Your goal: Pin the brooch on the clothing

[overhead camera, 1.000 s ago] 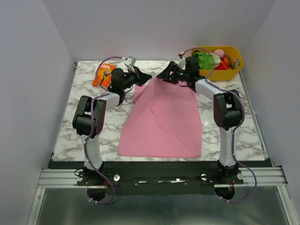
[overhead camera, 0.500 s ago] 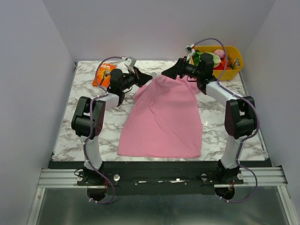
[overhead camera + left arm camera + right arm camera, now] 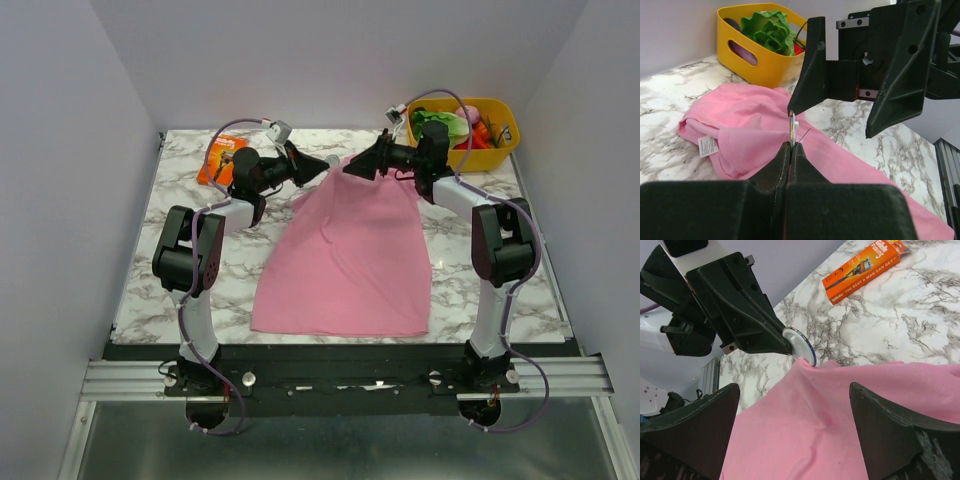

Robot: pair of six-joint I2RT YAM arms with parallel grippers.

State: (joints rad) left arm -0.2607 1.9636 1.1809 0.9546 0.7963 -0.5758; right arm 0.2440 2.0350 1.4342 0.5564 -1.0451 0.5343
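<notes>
— Left gripper [image 3: 791, 146] first: how does it stand?

— Its two black fingers are pressed together on the brooch [image 3: 799, 346], a tiny round disc with a pale face and a dark rim. From my left wrist I see the disc edge-on, standing up from the fingertips, with a thin wire pin sticking out to one side.

— And your right gripper [image 3: 794, 388]?

— Its fingers are spread wide and clamp nothing. It faces the left gripper head-on, and both hang above the bench [image 3: 535, 270], a white marble slab with grey veins. The right fingertips stand clear of the disc.

— Where is the clothing?

— The plain pink T-shirt of soft fabric [image 3: 345, 250] lies spread on the bench between my two arms, its hem towards my bases. Its far end rises in a peak that meets the lower edge of the brooch. Whether the pin passes through the cloth, I cannot tell. The white neck label [image 3: 706, 146] shows on the bunched fabric below and to one side.

— Anything further out?

— A flat orange rectangular package [image 3: 865, 261] lies on the bench at the far left, apart from the T-shirt. A yellow plastic bin [image 3: 760, 75], holding something leafy and green, stands at the far right corner.
</notes>
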